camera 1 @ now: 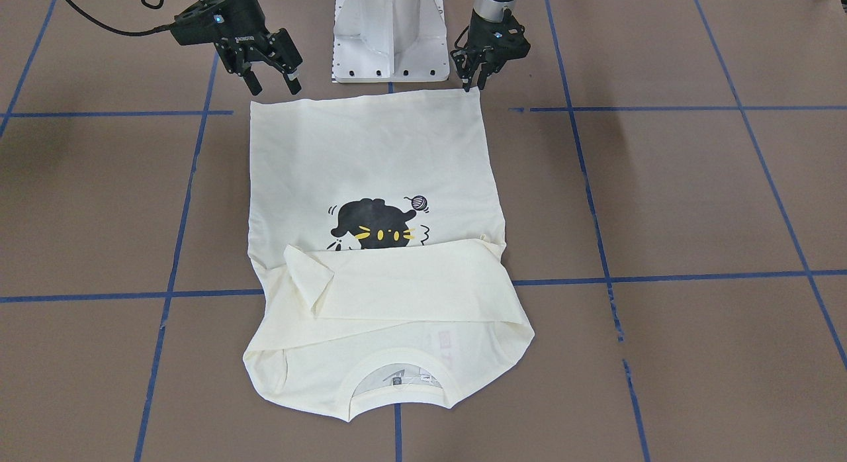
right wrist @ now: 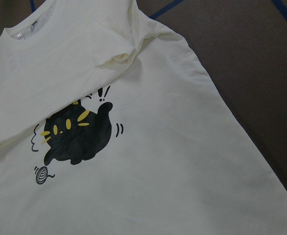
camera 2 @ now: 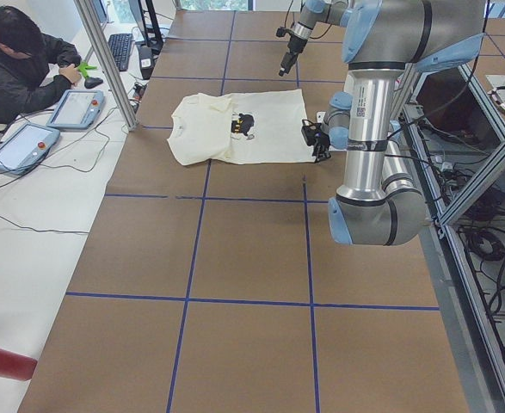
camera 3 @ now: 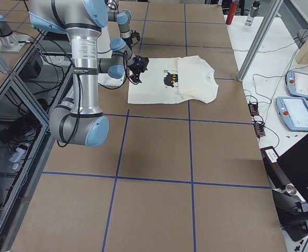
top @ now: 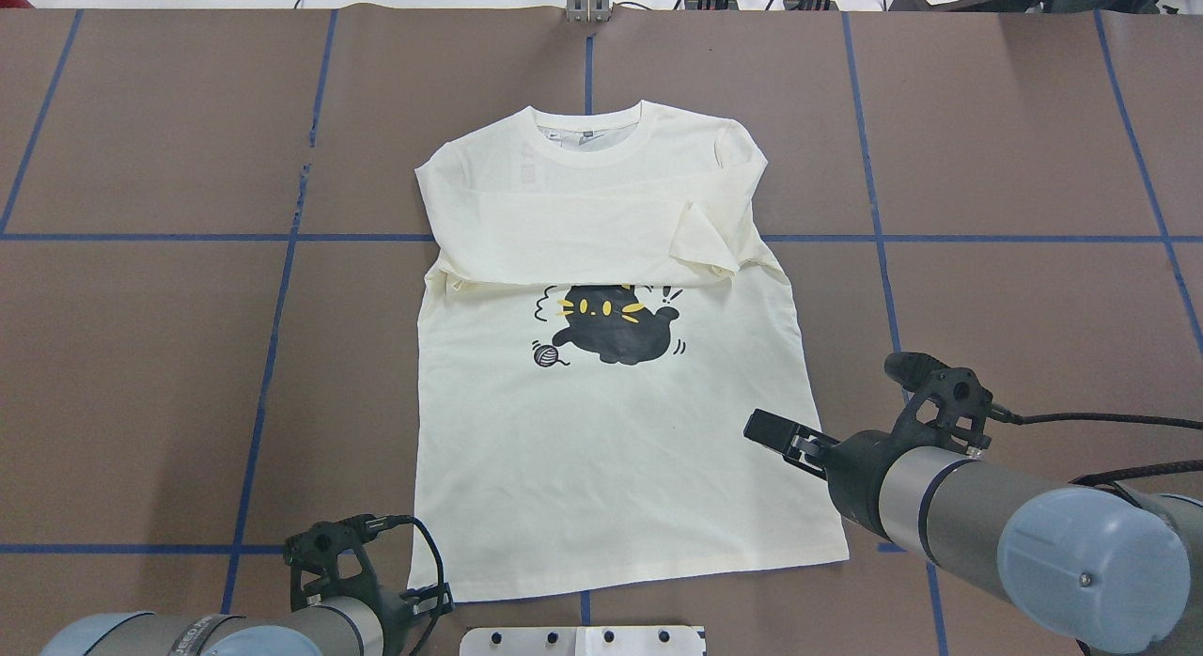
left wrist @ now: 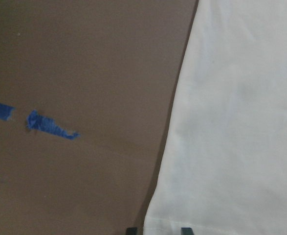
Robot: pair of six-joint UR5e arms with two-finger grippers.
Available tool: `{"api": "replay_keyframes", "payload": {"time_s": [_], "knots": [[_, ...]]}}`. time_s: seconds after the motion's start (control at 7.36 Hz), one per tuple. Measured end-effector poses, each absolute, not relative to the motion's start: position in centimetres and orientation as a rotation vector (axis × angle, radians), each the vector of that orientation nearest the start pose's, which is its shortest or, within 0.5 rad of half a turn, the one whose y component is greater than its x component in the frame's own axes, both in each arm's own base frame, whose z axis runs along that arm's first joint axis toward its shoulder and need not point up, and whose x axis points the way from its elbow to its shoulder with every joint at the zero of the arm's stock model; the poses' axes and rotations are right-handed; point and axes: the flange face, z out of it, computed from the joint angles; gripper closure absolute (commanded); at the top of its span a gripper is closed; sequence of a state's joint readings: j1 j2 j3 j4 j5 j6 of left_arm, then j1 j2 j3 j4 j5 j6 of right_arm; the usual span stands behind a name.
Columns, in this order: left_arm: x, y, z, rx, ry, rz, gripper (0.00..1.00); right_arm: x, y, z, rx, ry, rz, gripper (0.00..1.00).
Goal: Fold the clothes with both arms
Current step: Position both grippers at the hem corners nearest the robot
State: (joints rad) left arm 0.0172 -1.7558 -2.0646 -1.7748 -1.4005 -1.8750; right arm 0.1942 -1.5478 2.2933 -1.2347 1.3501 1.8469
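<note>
While your shirt point(camera 1: 370, 151) lies flat and print-up on the table point(camera 1: 695, 197), sleeves folded across the chest, both grippers sit at the hem corners by the robot. Right gripper point(camera 1: 274, 88) hovers beside its corner, jaws spread wide, holding nothing. Left gripper point(camera 1: 475, 85) is low at its corner, tips slightly apart, shirt edge between them.

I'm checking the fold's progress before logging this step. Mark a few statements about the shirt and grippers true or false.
1. The T-shirt lies print side up. True.
2. Its sleeves stretch out sideways. False: they are folded across the chest, overlapping the edge of the cat print.
3. The right gripper has its jaws open. True.
4. The right gripper grips the neckline. False: it holds nothing and hangs near one corner of the hem.
5. The left gripper is at the other hem corner. True.
</note>
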Motion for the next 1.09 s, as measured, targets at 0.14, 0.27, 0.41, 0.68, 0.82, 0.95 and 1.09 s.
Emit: {"api": "replay_keyframes", "payload": {"time_s": [0.14,0.27,0.41,0.68,0.82,0.95,1.09], "knots": [[52.58,-14.13,32.02,0.017,0.897,-0.343,0.59,-39.3,-23.47,27.9,0.16,-1.099,0.541,0.0],[52.6,-14.16,32.06,0.017,0.896,-0.343,0.63,-39.37,-23.37,27.89,0.163,-1.099,0.541,0.0],[52.61,-14.21,32.11,0.018,0.895,-0.344,0.67,-39.42,-23.28,27.89,0.164,-1.099,0.54,0.0],[52.8,-14.23,32.43,0.019,0.888,-0.345,0.91,-39.52,-23.13,27.88,0.163,-1.1,0.538,0.0],[52.89,-14.22,32.6,0.019,0.884,-0.345,1.0,-39.54,-23.09,27.87,0.165,-1.101,0.538,0.0],[52.91,-14.22,32.63,0.019,0.884,-0.345,1.0,-39.57,-23.05,27.86,0.168,-1.101,0.538,0.0],[52.84,-14.28,32.54,0.02,0.886,-0.346,1.0,-39.6,-23.01,27.86,0.169,-1.101,0.538,0.0]]}}
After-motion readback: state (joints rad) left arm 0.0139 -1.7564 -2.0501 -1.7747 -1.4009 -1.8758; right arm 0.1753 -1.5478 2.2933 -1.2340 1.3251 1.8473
